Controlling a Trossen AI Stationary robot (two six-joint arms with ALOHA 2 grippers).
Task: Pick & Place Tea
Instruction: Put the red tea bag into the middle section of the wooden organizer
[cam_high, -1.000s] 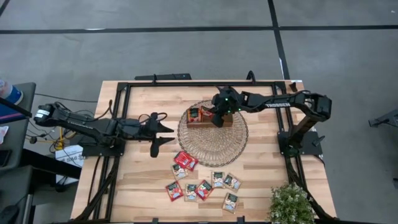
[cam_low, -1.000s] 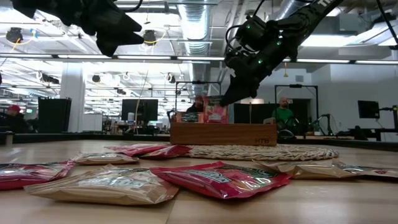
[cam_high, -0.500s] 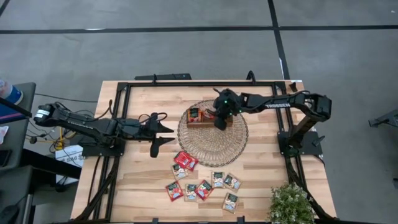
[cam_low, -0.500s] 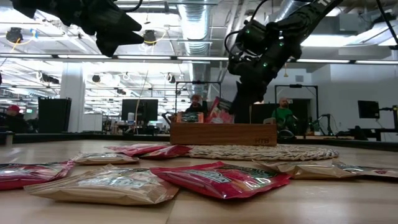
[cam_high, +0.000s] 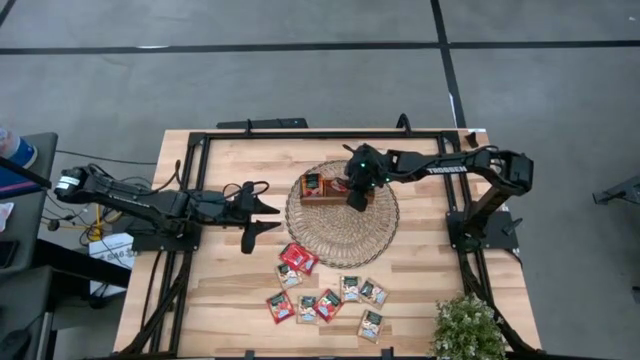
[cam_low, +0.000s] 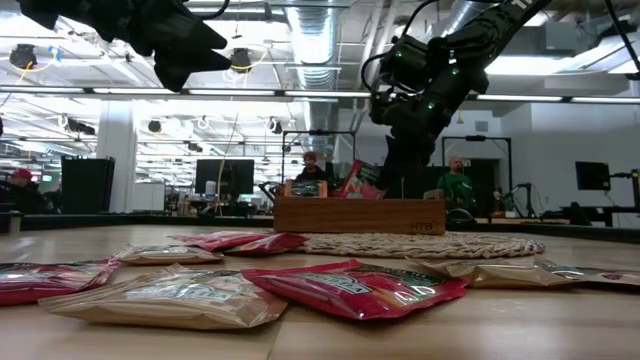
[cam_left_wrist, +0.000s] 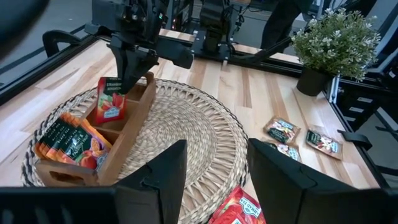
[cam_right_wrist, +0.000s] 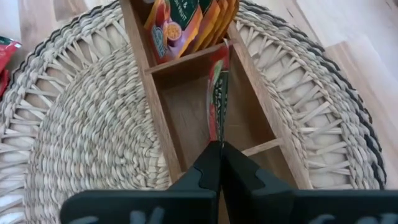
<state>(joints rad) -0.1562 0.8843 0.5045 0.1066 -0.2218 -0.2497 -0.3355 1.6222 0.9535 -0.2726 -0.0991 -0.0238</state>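
Placing step. Right gripper (cam_right_wrist: 219, 144) over tray (cam_right_wrist: 252, 93) on mat (cam_right_wrist: 81, 118), fingers pinched on red sachet (cam_right_wrist: 217, 93), standing upright in middle compartment. Next: release, lift clear. Left gripper (cam_high: 262, 222) spread, empty, waiting left of mat. Loose sachets (cam_high: 325, 297) near edge.

The right arm (cam_high: 450, 167) carried white lettering along its dark link in the high view, too small to read with certainty. The red tea sachet (cam_left_wrist: 111, 102) standing in the wooden tray (cam_left_wrist: 124, 134) bore a line of print across its top, and the other sachets had printed labels, but none of it could be read.
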